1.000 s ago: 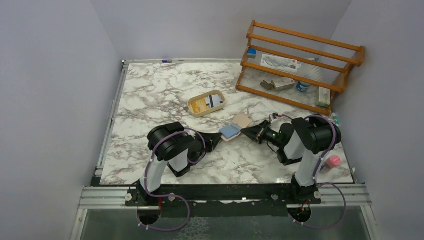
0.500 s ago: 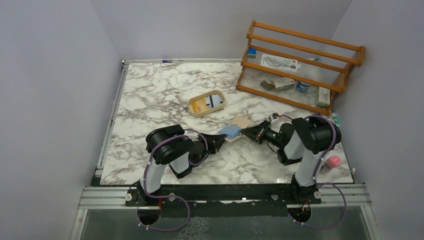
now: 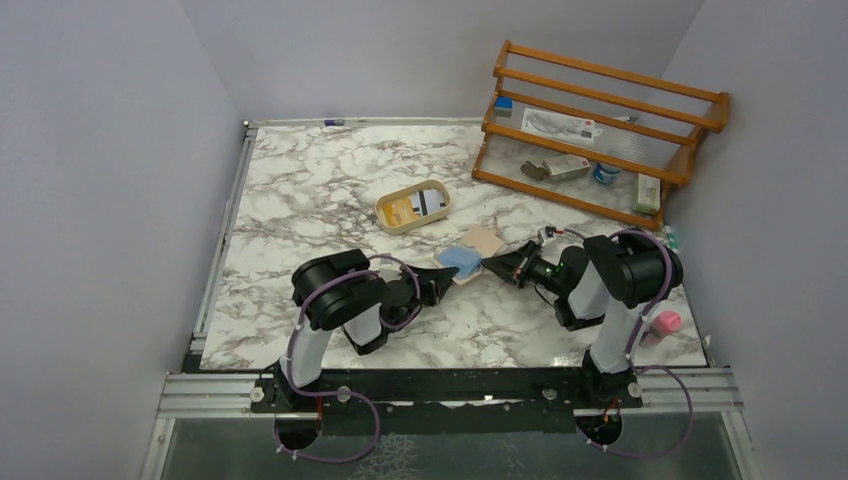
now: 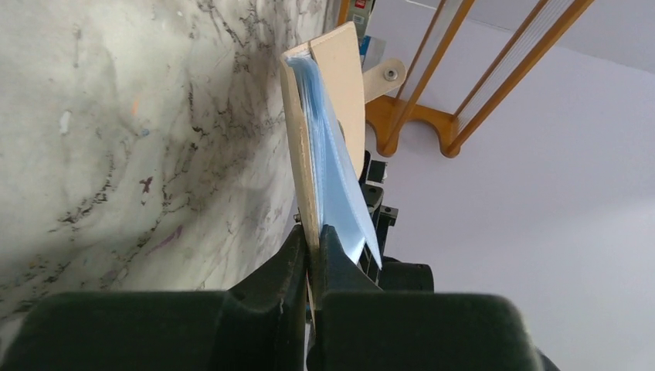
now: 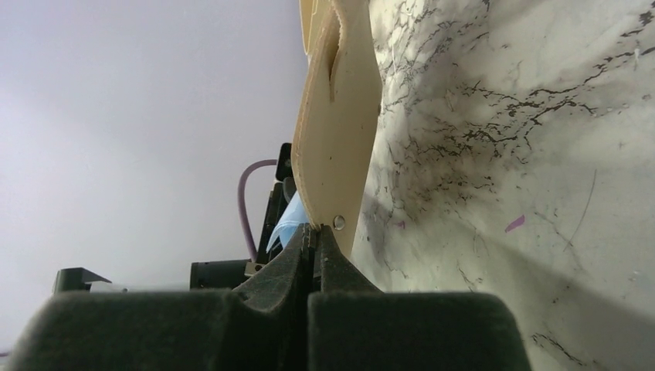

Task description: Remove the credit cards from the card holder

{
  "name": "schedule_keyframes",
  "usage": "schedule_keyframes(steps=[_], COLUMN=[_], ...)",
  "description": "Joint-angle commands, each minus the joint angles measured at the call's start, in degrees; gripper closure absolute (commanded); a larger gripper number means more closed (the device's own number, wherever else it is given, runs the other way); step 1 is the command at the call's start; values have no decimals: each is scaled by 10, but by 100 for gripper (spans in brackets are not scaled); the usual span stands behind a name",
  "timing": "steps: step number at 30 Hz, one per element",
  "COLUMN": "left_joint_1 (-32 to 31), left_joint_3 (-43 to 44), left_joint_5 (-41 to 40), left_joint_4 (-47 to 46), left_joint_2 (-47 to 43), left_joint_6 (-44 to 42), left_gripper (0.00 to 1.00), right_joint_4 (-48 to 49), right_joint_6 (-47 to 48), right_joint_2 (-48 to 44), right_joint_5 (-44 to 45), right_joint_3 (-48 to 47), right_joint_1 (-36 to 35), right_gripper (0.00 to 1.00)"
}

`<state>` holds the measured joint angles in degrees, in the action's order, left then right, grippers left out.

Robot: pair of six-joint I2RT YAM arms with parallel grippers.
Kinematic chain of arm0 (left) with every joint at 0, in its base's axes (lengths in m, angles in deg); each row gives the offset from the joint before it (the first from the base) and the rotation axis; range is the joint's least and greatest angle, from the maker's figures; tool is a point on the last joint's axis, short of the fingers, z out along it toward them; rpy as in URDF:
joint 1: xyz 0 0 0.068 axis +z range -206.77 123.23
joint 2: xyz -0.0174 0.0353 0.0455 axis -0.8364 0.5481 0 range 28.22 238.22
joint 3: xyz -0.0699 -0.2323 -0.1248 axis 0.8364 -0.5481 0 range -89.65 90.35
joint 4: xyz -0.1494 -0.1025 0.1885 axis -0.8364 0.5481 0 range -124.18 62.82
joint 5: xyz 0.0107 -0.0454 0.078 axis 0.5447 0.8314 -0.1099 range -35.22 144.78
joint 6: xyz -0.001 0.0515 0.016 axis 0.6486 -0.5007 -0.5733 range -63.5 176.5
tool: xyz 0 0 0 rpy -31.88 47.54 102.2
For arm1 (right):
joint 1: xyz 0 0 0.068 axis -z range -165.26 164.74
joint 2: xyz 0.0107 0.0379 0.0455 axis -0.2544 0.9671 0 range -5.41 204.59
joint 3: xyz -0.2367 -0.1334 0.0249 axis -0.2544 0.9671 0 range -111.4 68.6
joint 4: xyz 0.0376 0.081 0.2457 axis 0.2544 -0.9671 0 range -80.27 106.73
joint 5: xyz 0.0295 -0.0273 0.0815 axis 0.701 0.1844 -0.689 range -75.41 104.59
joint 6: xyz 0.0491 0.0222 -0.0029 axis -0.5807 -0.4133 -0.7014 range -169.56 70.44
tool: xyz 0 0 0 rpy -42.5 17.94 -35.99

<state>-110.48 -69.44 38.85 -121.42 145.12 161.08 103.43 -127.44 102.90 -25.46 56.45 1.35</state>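
Observation:
The tan card holder (image 3: 487,241) lies open between my two grippers at the table's middle right, held just off the marble. Light blue card sleeves (image 3: 459,260) sit in its left half. My left gripper (image 3: 447,279) is shut on the near-left edge of the card holder (image 4: 340,85), with the sleeves (image 4: 340,193) fanning out just beside its right finger. My right gripper (image 3: 489,265) is shut on the card holder's (image 5: 340,139) right edge beside a small metal stud. In the right wrist view a corner of the blue sleeves (image 5: 290,220) shows behind the leather.
An oval beige tray (image 3: 382,215) holding cards stands behind the wallet. A wooden rack (image 3: 600,130) with small items stands at the back right. A pink object (image 3: 665,322) sits at the right edge by the right arm.
My left gripper has moved forward and right to the card holder's near edge and closed on it. The wallet shifted slightly toward the back. The right arm has stayed put.

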Motion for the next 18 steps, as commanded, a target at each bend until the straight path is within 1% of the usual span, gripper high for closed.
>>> schedule_keyframes(steps=[1, 2, 3, 4, 5, 6, 7, 8, 9, 11, 13, 14, 15, 16, 18], left_joint_1=[-8, -8, -7, -5, -1, 8, 16, 27, 36, 49, 58, 64, 70, 78, 91], left_joint_3=[-9, -11, -12, -12, -12, -9, -3, 6, 17, 39, 61, 67, 70, 72, 71], left_joint_5=[-1, -3, -4, -3, 0, 9, 22, 37, 50, 68, 70, 69, 76, 84, 99], left_joint_4=[7, 22, 39, 61, 85, 109, 142, 178, 221, 307, 393, 426, 447, 461, 475], left_joint_2=[-58, -70, -86, -101, -119, -135, -155, -175, -192, -227, -257, -268, -276, -284, -292], left_joint_6=[-48, -60, -77, -96, -123, -156, -191, -230, -268, -342, -407, -430, -456, -470, -491], left_gripper=[100, 100, 100, 100, 100, 100, 100, 100, 100, 100, 100, 100, 100, 100, 100], right_joint_4=[156, 156, 156, 156, 152, 141, 117, 75, -9, -200, -422, -505, -550, -574, -619], right_joint_6=[13, 16, 20, 23, 28, 40, 55, 79, 111, 211, 324, 367, 391, 399, 407], right_joint_2=[-15, -19, -25, -32, -41, -55, -75, -108, -148, -256, -373, -421, -455, -480, -480], right_joint_5=[-32, -35, -38, -44, -50, -55, -59, -60, -57, -29, 45, 93, 118, 125, 126], right_joint_3=[1, 2, 1, 0, -1, -2, -2, -2, -5, -23, -61, -79, -88, -91, -98], right_joint_1=[-5, -5, -5, -5, -5, -5, -7, -9, -15, -37, -86, -110, -122, -123, -123], right_gripper=[99, 97, 87, 75, 66, 58, 52, 46, 41, 34, 24, 20, 17, 16, 15])
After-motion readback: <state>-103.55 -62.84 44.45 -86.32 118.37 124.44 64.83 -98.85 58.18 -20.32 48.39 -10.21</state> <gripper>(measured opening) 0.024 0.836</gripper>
